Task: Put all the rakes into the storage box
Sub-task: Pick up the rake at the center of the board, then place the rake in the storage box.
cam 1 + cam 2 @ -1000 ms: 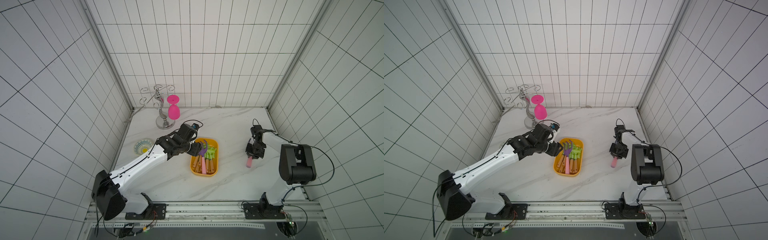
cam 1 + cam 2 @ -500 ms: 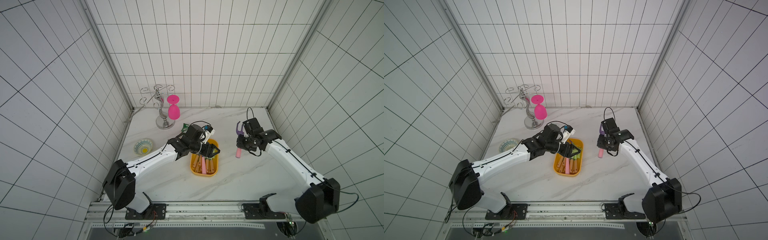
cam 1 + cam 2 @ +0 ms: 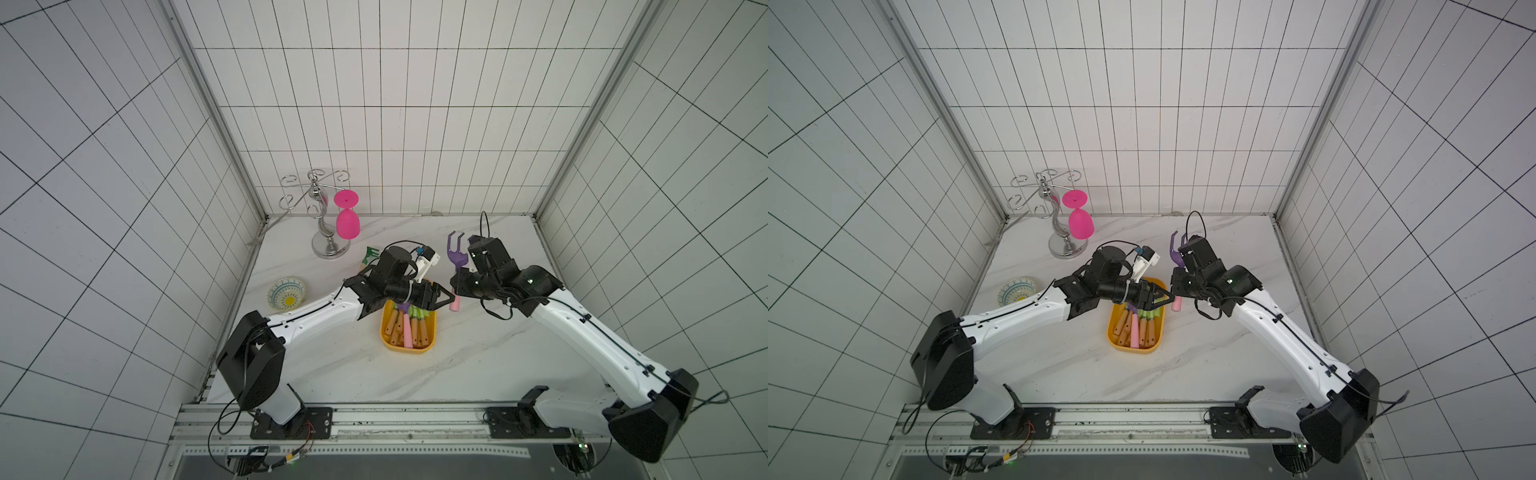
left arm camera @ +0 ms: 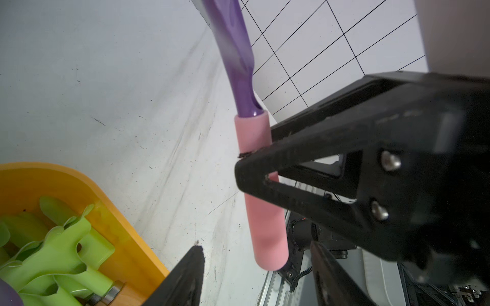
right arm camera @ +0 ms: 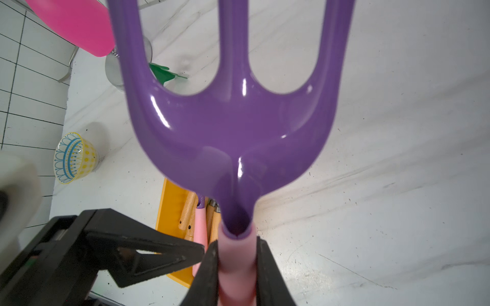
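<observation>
The right gripper (image 5: 237,265) clamps the pink foam handle of the glossy purple plastic three-pronged rake (image 5: 233,127), held aloft with prongs pointing away from its jaws. The left gripper (image 3: 440,298) faces it with jaws parted, neither finger (image 4: 305,169) touching that handle. Just below both lies the shallow yellow-orange plastic storage box (image 3: 432,338), holding wooden-handled green tools (image 4: 61,254).
</observation>
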Action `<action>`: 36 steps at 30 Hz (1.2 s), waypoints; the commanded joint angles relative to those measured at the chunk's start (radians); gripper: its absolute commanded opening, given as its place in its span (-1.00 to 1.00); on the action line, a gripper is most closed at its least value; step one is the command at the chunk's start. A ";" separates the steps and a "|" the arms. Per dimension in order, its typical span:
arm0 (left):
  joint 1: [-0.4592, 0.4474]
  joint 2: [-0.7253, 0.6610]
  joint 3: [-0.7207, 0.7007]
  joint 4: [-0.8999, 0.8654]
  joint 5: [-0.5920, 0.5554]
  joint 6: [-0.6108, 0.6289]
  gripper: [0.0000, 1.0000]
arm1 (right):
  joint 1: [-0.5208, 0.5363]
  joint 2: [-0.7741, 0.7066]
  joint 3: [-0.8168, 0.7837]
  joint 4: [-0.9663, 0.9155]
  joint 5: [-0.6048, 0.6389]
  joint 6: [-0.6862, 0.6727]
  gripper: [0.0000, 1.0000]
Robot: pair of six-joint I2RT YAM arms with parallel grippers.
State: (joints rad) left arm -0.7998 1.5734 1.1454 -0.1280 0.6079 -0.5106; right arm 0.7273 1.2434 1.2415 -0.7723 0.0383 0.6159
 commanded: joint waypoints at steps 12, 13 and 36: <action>-0.006 0.017 -0.032 0.096 0.001 -0.052 -0.11 | 0.079 -0.040 -0.001 0.123 0.007 0.044 -0.96; -0.007 0.018 -0.034 0.104 0.003 -0.057 -0.20 | 0.083 -0.040 -0.005 0.123 0.009 0.045 -0.95; 0.071 -0.076 -0.122 0.358 0.431 -0.207 -0.97 | -0.155 -0.359 -0.367 0.517 -0.777 -0.191 0.30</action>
State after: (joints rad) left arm -0.7258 1.5307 1.0122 0.1619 0.9470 -0.7094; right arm 0.5869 0.8577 0.9325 -0.4034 -0.5014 0.4084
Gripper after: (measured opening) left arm 0.260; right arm 0.653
